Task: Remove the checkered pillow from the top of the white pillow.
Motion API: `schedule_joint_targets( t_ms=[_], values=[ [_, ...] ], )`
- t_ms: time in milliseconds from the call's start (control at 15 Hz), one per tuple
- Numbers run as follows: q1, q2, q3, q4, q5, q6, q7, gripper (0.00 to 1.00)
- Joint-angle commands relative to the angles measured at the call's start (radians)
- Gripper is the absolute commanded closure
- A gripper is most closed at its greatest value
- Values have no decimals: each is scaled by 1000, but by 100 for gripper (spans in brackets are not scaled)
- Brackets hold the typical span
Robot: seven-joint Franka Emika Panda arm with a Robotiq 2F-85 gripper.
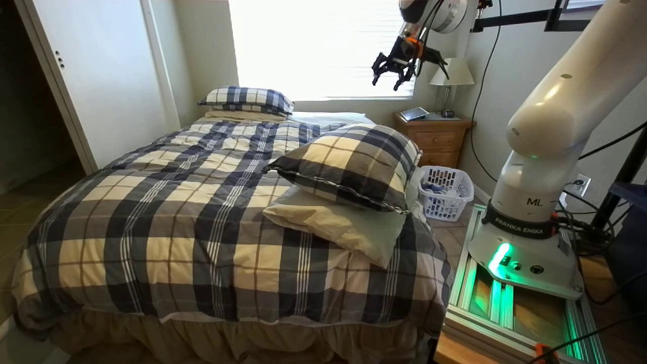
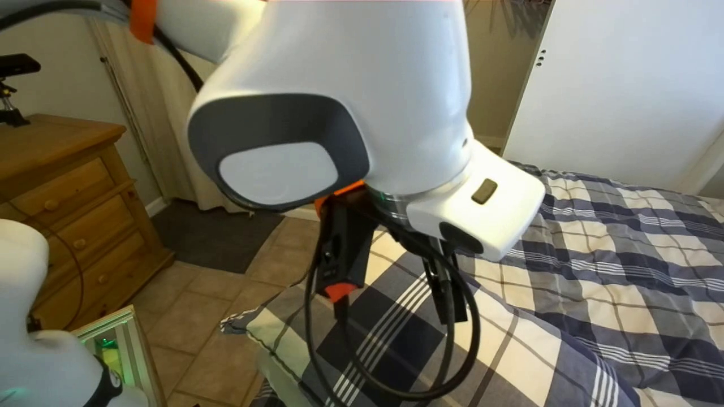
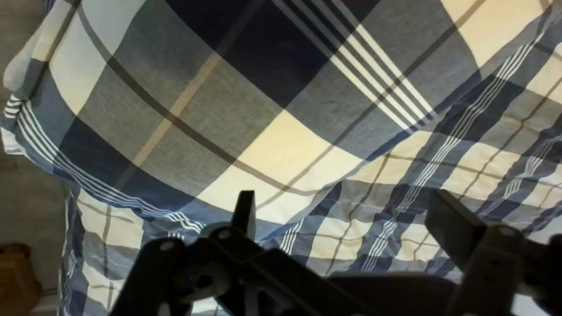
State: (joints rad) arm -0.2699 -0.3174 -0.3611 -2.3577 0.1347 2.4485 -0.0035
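Observation:
The checkered pillow (image 1: 349, 162) lies tilted on top of the white pillow (image 1: 333, 220) at the bed's near right corner. The checkered pillow also shows below the arm in an exterior view (image 2: 509, 350) and fills the upper part of the wrist view (image 3: 219, 114). The white pillow is mostly covered; its front part sticks out underneath. My gripper (image 1: 385, 85) is open and empty, high above the bed and apart from both pillows. In the wrist view its fingers (image 3: 342, 202) are wide apart with nothing between them. In an exterior view the gripper is partly hidden behind the arm and cables.
The plaid bedspread (image 1: 192, 212) covers the bed. A similar plaid pillow (image 1: 247, 98) lies at the bed's head. A nightstand (image 1: 437, 136) with a lamp (image 1: 452, 73) and a white laundry basket (image 1: 445, 194) stand beside the bed. A wooden dresser (image 2: 85, 209) stands against a wall.

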Motion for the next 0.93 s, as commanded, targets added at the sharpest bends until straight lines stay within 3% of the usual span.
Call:
schedule_joint_targets(
  t_ms=[0,400,867],
  values=[
    [-27,153,29,94,-59,-18,54,0],
    [-21,344,65,171,-211,-16,188,0],
    [4,434,96,157,-82,46,148,0]
  ],
)
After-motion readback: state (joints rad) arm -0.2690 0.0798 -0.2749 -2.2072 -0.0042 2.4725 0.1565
